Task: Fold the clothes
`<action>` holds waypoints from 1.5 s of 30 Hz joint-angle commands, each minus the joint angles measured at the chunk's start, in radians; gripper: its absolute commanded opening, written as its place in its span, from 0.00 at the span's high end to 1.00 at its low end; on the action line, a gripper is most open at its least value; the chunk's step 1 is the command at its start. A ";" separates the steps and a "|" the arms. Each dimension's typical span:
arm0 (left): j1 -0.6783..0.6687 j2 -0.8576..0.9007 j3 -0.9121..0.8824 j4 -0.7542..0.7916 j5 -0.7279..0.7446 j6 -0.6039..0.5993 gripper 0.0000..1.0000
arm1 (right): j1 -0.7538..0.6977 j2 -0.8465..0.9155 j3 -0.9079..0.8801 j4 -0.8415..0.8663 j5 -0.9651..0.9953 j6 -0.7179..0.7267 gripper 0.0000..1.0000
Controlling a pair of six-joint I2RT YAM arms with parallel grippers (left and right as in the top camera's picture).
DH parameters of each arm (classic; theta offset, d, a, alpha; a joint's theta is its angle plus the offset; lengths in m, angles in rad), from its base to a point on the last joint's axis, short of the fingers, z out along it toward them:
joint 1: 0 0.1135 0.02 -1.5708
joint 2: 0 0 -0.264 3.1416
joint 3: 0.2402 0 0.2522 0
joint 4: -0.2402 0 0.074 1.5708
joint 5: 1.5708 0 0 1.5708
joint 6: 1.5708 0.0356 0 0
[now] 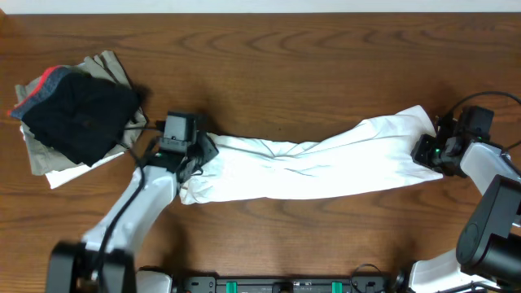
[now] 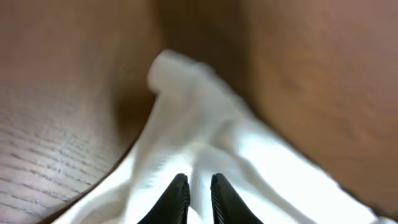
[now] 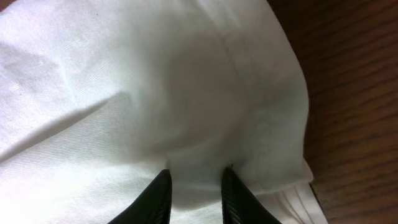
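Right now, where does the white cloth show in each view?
Overhead: the white cloth stretches across the middle, from the left gripper to the right gripper.
Left wrist: the cloth fills the lower centre, bunched, rising from the fingers.
Right wrist: the cloth covers most of the frame, all but the right edge.
Shared landmark: the table, brown wood, bare beside the cloth in all three views.

We find the overhead view evenly, softly lit and sharp across the wooden table (image 1: 326, 73), with thin shadows edging the white garment (image 1: 326, 163). The left wrist view is badly blurred — cloth and wood smear together, with a dark shadow beside the fold. The right wrist view is crisper, its fabric bright, almost washed out.
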 commanded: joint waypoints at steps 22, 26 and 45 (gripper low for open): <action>-0.265 0.136 0.023 0.191 0.393 -0.055 0.88 | 0.000 0.018 -0.028 -0.016 0.003 0.014 0.73; -0.263 0.244 0.023 0.196 0.511 -0.076 0.89 | 0.000 0.018 -0.028 -0.015 0.003 0.013 0.73; -0.098 0.297 0.021 0.184 0.598 0.057 0.89 | 0.000 0.018 -0.027 -0.014 -0.002 0.014 0.66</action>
